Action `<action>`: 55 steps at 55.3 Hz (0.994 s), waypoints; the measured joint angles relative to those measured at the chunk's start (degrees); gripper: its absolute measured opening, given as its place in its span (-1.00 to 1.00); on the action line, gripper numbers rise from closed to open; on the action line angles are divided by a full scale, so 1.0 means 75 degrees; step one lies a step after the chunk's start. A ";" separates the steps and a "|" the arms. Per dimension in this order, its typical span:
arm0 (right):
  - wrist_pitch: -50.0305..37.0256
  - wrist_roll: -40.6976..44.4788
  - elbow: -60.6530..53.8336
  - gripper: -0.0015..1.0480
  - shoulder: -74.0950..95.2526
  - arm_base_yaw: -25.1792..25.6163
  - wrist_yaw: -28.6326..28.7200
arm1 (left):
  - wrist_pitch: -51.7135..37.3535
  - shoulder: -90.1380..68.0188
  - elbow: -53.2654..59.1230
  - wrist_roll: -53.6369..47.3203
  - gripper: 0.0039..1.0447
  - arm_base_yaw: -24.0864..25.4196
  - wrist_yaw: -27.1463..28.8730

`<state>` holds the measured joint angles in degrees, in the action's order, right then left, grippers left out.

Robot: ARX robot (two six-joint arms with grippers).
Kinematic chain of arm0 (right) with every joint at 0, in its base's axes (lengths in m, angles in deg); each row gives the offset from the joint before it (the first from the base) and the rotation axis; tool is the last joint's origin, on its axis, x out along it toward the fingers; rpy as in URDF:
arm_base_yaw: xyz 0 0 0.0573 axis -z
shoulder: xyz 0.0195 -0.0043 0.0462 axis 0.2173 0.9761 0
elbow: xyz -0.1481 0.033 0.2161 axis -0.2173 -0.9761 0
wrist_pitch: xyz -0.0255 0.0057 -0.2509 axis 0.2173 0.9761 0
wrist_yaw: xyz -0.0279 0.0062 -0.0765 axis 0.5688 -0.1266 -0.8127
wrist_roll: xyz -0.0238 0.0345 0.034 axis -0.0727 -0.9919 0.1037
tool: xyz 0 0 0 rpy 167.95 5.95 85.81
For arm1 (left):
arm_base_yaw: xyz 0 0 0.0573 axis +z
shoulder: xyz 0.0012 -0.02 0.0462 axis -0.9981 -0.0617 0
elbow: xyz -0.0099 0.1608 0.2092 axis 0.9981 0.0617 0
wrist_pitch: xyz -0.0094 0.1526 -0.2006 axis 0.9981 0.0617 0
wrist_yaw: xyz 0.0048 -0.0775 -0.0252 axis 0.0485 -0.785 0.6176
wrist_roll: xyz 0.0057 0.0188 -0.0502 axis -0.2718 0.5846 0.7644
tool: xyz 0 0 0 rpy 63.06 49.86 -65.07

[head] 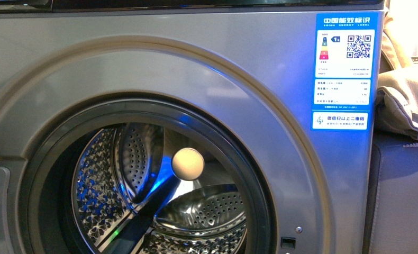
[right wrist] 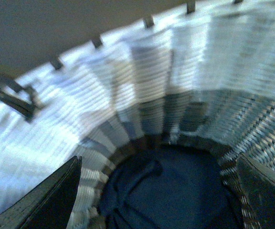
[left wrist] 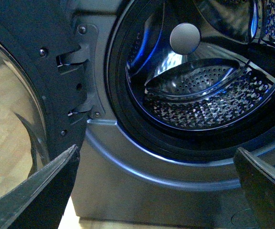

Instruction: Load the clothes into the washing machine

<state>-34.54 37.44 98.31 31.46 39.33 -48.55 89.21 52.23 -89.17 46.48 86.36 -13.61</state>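
The limp dark navy-blue fabric garment (right wrist: pixel 175 195) lies directly below the wide-open right claw (right wrist: pixel 157 160), at the bottom of a pale woven basket (right wrist: pixel 142 81), so it should drop straight down and pinch a thick fold, while the open left claw (left wrist: pixel 156 149) faces the silver-grey front-loading washing machine (left wrist: pixel 128 181).

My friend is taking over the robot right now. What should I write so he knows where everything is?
The left pincer is open and empty, facing the washing machine, whose door is open.
The right pincer is open and empty, above the navy clothes at the bottom of the woven basket.
Done: nothing yet; no clothes show in the drum.
Left: grab the clothes, lift them out, put them in the drum.
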 joint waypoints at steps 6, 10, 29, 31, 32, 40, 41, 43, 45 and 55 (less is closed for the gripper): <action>-0.0667 0.0481 -0.0213 0.85 0.1309 -0.0143 -0.0562 | 0.0000 0.0000 0.0000 0.0000 0.88 0.0000 0.0003; -0.1163 0.0606 -0.0230 0.85 0.2203 -0.0268 -0.0889 | 0.0000 0.0000 0.0000 0.0000 0.88 0.0000 0.0000; -0.2836 0.0664 0.0519 0.85 0.6388 -0.0463 -0.1845 | 0.0000 0.0000 0.0000 0.0000 0.88 0.0000 0.0003; -0.2888 0.0662 0.0577 0.85 0.6580 -0.0463 -0.1868 | 0.0000 0.0000 0.0000 0.0000 0.88 0.0000 0.0003; -0.2923 0.0659 0.0618 0.85 0.6706 -0.0463 -0.1874 | 0.0000 0.0000 0.0000 0.0000 0.88 0.0000 0.0003; -0.3051 0.0644 0.0938 0.85 0.7472 -0.0481 -0.1874 | 0.0000 0.0000 0.0000 0.0000 0.88 -0.0003 0.0000; -0.3066 0.0641 0.0994 0.85 0.7574 -0.0487 -0.1874 | 0.0000 0.0000 0.0000 0.0000 0.88 0.0000 0.0003; -0.3066 0.0627 0.1081 0.85 0.7729 -0.0493 -0.1886 | 0.0000 0.0000 0.0000 0.0000 0.88 -0.0003 0.0003; -0.3072 0.0595 0.1189 0.85 0.7930 -0.0501 -0.1897 | 0.0000 0.0000 0.0000 0.0000 0.88 0.0000 0.0003; -0.3305 0.0560 0.1495 0.85 0.8676 -0.0530 -0.2075 | 0.0000 0.0000 0.0000 0.0000 0.88 0.0000 0.0003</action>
<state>-59.33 41.64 109.52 96.53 35.35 -64.11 89.21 52.23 -89.17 46.48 86.36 -13.59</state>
